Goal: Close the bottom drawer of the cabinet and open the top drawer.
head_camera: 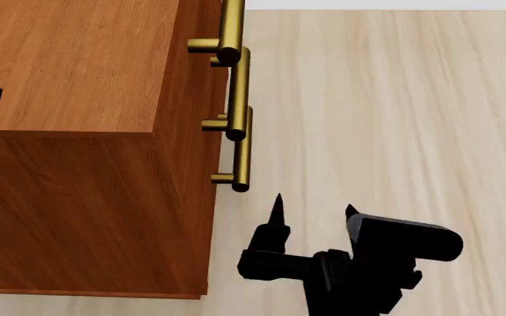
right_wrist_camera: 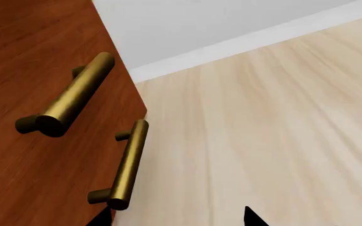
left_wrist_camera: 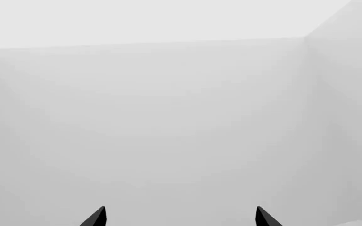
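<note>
The cabinet (head_camera: 77,164) fills the left side of the head view. Three brass handles (head_camera: 235,85) line up on its front edge near the top middle. All three drawer fronts look flush, but I cannot tell which handle belongs to the bottom drawer or the top drawer. The right gripper (head_camera: 313,209) sits low in the middle, just below the handles, touching nothing, its jaws apart. The left gripper (left_wrist_camera: 181,217) faces a bare white wall (left_wrist_camera: 168,117), its jaws also spread, holding nothing.

Open left tool (left_wrist_camera: 181,217), blank walls (left_wrist_camera: 149,122)
</note>
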Controlling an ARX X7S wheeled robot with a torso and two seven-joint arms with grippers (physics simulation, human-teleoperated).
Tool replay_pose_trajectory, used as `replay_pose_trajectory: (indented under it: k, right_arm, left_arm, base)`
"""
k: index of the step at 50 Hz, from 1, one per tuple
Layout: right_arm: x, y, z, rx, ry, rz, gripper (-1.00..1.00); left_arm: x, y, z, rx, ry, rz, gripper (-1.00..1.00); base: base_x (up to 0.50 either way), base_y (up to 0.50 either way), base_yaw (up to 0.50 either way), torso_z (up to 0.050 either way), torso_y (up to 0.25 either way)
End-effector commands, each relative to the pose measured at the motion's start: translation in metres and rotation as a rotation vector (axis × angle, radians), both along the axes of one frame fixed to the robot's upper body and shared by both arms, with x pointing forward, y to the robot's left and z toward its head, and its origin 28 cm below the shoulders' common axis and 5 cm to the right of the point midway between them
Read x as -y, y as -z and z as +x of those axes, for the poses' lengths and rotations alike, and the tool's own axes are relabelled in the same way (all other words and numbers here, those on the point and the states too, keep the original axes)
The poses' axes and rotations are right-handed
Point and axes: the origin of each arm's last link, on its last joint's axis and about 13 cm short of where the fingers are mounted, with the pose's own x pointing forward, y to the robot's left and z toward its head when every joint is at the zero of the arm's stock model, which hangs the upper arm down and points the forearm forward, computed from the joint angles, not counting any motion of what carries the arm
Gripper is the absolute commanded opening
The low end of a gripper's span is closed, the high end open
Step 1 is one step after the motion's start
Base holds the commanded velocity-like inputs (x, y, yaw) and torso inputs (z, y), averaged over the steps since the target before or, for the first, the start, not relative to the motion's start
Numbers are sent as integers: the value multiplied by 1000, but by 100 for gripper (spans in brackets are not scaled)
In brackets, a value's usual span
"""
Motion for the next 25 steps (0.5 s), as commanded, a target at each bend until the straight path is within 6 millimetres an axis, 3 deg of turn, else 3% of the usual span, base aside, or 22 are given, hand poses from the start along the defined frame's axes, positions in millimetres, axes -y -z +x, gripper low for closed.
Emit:
replay_pose_trajectory:
  k: [1,25]
  right_arm:
    - [6,-16,-10,38,18,164,100]
    - [2,-66,-24,77,-68,559,100]
  left_arm:
    - [1,0,0,2,4,1,100]
    - [4,-6,-3,12,10,8,100]
  base:
    - [0,0,0,0,0]
    - [0,0,0,0,0]
